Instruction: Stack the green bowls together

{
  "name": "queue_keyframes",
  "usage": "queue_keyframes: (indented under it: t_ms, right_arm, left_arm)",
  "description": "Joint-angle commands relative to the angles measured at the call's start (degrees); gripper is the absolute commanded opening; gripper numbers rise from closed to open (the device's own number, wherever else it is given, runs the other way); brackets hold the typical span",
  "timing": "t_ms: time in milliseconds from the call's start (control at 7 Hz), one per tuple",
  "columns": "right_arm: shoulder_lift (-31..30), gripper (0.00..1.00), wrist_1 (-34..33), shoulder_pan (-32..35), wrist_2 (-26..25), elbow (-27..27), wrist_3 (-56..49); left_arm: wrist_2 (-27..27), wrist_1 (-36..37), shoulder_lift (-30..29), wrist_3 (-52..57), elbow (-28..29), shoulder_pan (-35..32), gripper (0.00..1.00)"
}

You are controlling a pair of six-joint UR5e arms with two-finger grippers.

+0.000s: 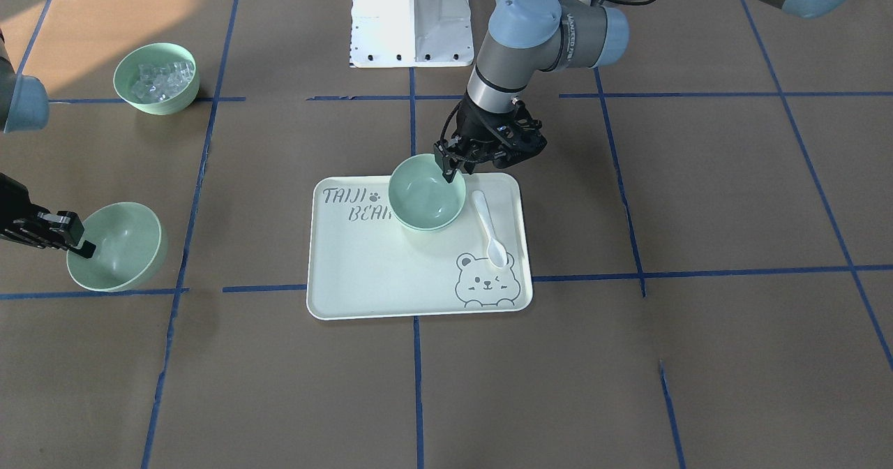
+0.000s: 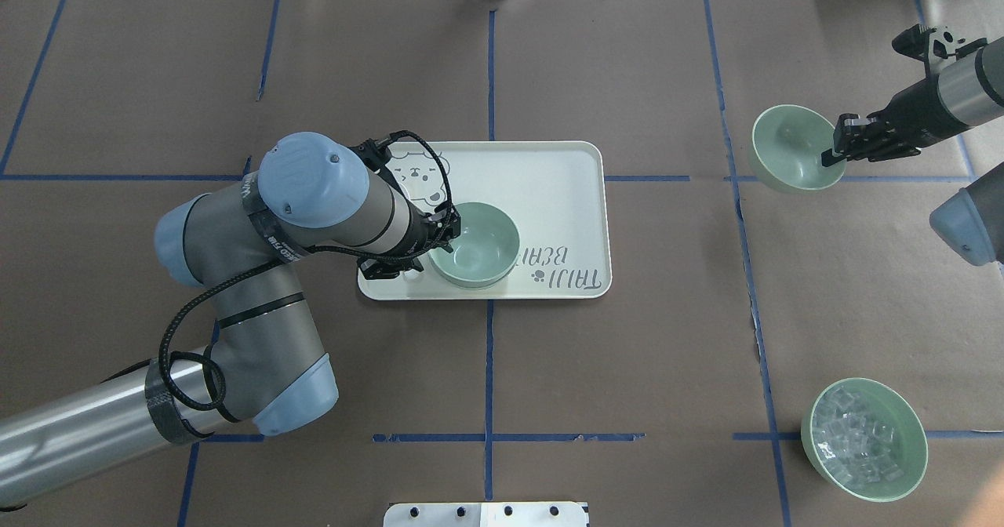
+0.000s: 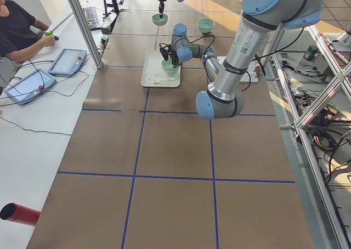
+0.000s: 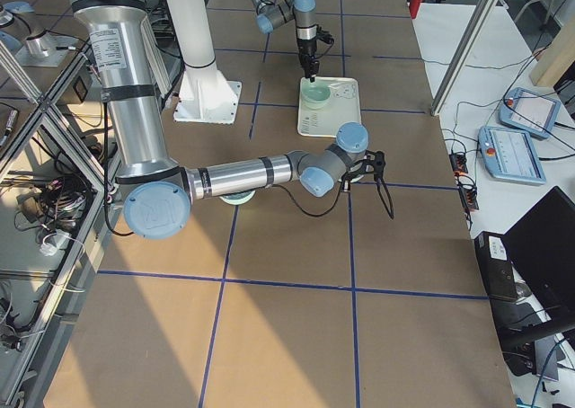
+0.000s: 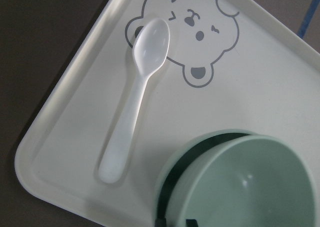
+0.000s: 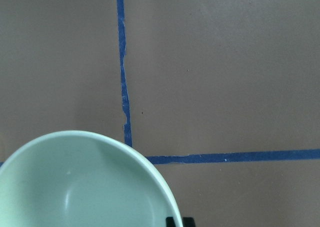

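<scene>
The left arm bent at its elbow and reached in over the pale bear tray [image 1: 377, 280]; its wrist pointed down; the left gripper [image 1: 452, 167] was opening to let go of the rim of the top green bowl [image 1: 425, 193], with one finger inside and one outside; this bowl was at the end of the tray nearest the robot, next to the printed words; it was empty; in the left wrist view it sat inside a lower green bowl [image 5: 197, 143], with a dark gap between the two rims; a white plastic spoon [image 1: 488, 228] lay flat on the tray just beside the bowls, with its scoop on the bear drawing.

The right arm stretched out low and far from the tray, on the robot's right; the right gripper [image 1: 80, 244] pinched the rim of the third green bowl [image 1: 118, 246]; that bowl was tilted and empty, well apart from the tray.

A green bowl of clear cubes [image 1: 157, 78] stood on the brown table [image 1: 698, 350], also well apart from the tray on the robot's right, but nearer the robot.
</scene>
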Motion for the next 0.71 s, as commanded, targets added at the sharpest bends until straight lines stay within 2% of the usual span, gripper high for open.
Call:
queue_keyframes:
  t_ms: [0,143,429,571]
  right_arm:
    - [2.31,0.00,0.00,-0.09,0.26,0.44,2.36]
    - [4.50,0.00,0.00,-0.70,0.79,0.71,5.95]
    - [6.79,0.00,0.00,-4.72,0.62,3.24,10.88]
    - [8.89,0.00,-0.09,-6.92,0.27,4.13,14.56]
  left_arm:
    - [-0.24,0.25,0.32,0.87,-0.71,-2.23,1.00]
    - [-0.59,1.82,1.11,4.79,-2.11,-4.43,1.00]
    - [-1.99,10.24,1.20,16.82,-7.03,-9.69,1.00]
    - [-5.74,11.14,1.72,21.22,-7.30,-13.46,1.00]
